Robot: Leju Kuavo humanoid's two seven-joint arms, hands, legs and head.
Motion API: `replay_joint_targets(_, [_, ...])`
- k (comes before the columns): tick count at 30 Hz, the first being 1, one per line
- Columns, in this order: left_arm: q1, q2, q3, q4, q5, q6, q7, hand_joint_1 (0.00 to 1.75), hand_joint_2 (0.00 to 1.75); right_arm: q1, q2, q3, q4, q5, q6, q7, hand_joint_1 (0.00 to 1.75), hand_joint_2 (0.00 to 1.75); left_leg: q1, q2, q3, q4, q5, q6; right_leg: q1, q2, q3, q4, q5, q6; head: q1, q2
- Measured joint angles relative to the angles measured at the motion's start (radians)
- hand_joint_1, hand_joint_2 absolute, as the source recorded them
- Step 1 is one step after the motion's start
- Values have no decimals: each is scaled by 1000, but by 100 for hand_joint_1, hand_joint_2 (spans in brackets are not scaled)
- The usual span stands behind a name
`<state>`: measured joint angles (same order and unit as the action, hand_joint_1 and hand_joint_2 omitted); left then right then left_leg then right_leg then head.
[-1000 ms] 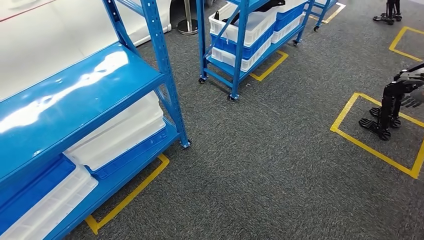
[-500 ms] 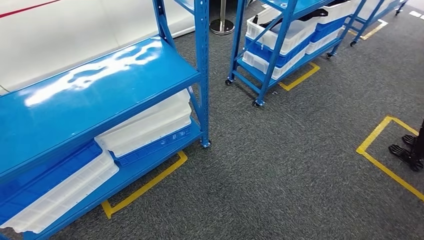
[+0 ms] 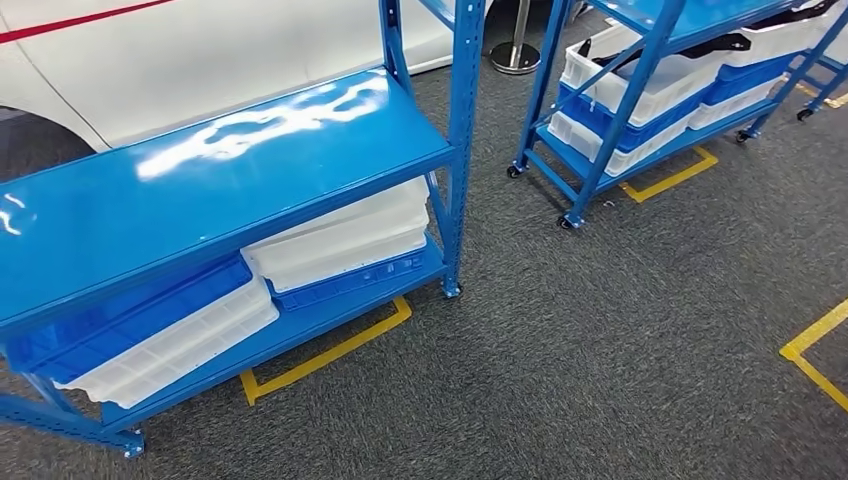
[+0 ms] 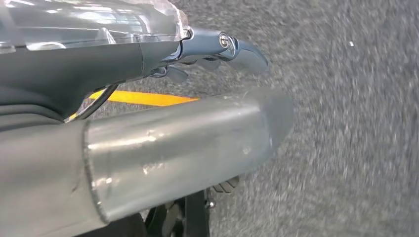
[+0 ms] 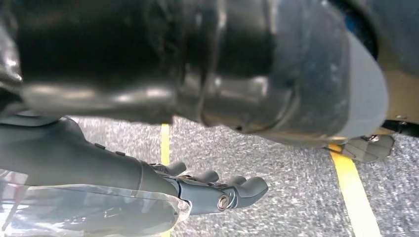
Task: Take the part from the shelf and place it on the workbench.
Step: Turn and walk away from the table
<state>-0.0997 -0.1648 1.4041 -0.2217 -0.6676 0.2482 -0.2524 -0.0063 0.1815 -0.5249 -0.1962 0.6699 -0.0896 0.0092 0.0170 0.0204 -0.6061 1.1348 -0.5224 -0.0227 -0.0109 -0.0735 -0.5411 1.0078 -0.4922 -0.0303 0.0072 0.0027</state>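
A blue shelf unit [image 3: 230, 170] stands at the left of the head view, its glossy top board bare. Its lower board carries white bins [image 3: 340, 235] and a blue tray [image 3: 130, 320]. I cannot tell which item is the part. On a second, wheeled rack [image 3: 620, 120] at the back right, a black item [image 3: 735, 45] lies across white bins. My left hand [image 4: 232, 49] hangs over the grey carpet with its fingers loosely extended and holds nothing. My right hand [image 5: 212, 190] also hangs above the carpet, fingers apart and empty.
Grey carpet covers the floor, with yellow tape marks under the near shelf [image 3: 320, 360] and at the right edge [image 3: 815, 355]. A white panel with a red stripe [image 3: 200, 50] rises behind the shelf. A metal post base [image 3: 515, 60] stands at the back.
The whole picture has shifted rightwards, so my view has turned left. The near shelf now sits closer to the middle, and the black stand in the yellow box has left the picture.
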Motion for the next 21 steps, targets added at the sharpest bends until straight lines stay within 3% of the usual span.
replay_joint_targets(2, [-2,1,0,0,0,0,0,0,0,0,0,0,0,0,0,0,0,0,-5,28,58,-111,39,9,3,-17,4,5,-7,10,0,0])
replay_joint_targets(3, [-3,1,1,0,1,0,0,0,0,-1,0,0,0,0,0,0,0,0,-8,34,66,-131,42,15,5,-24,6,7,-10,15,0,0])
replay_joint_targets(5, [-2,1,1,0,1,0,0,0,0,-2,0,0,0,0,0,0,0,0,-11,17,63,-134,43,28,7,-37,10,7,-11,26,0,0])
replay_joint_targets(6, [0,1,1,0,1,0,0,0,0,-3,0,0,0,1,0,0,0,0,-9,9,64,-137,45,34,5,-32,13,10,-15,32,0,0])
replay_joint_targets(8, [1,1,1,0,1,0,0,0,0,-5,0,0,0,1,0,0,0,0,-5,-8,68,-144,51,48,0,10,-4,58,-54,41,1,0])
replay_joint_targets(10, [-1,0,1,0,2,0,1,0,0,-3,-1,0,0,1,0,0,0,0,-6,-25,67,-145,55,56,-1,56,-64,183,-122,44,2,0])
replay_joint_targets(11, [-2,0,1,0,3,0,1,0,0,-2,-2,0,0,2,1,0,0,0,-7,-36,65,-145,56,57,-1,64,-97,249,-147,45,2,0])
replay_joint_targets(12, [-2,1,1,0,3,0,2,0,0,-2,-2,0,0,2,1,0,0,0,-8,-48,65,-144,56,58,-1,67,-120,290,-154,44,1,0])
replay_joint_targets(13, [-2,1,1,0,3,0,2,0,0,-1,-2,0,0,2,1,0,0,0,-9,-61,65,-144,57,58,-1,69,-124,291,-138,42,1,0])
replay_joint_targets(14, [-1,1,1,0,3,0,3,0,0,-1,-2,0,0,2,1,0,0,0,-9,-75,66,-143,56,58,-1,72,-110,255,-105,39,1,0])
replay_joint_targets(16, [-2,0,1,0,4,0,4,0,0,-1,-2,0,0,3,1,0,0,0,-10,-102,67,-139,55,55,-1,111,-51,115,-28,29,1,0])
replay_joint_targets(17, [-3,-1,1,0,4,0,4,0,0,-1,-3,0,0,3,1,0,0,0,-10,-114,65,-137,54,51,-2,133,-28,60,-7,24,2,0])
replay_joint_targets(19, [-3,-2,1,0,4,-1,4,0,0,-2,-4,0,0,3,1,0,0,0,-7,-133,57,-135,55,39,2,153,-13,18,1,19,1,0])
replay_joint_targets(20, [-1,-2,2,0,4,-1,4,0,0,-3,-4,0,0,3,1,0,0,0,-6,-143,54,-136,56,31,2,141,-11,14,3,16,1,0])
replay_joint_targets(21, [0,-1,2,0,4,0,4,0,0,-4,-3,0,0,3,2,0,0,0,-5,-138,51,-133,53,25,1,128,-8,8,5,12,1,0])
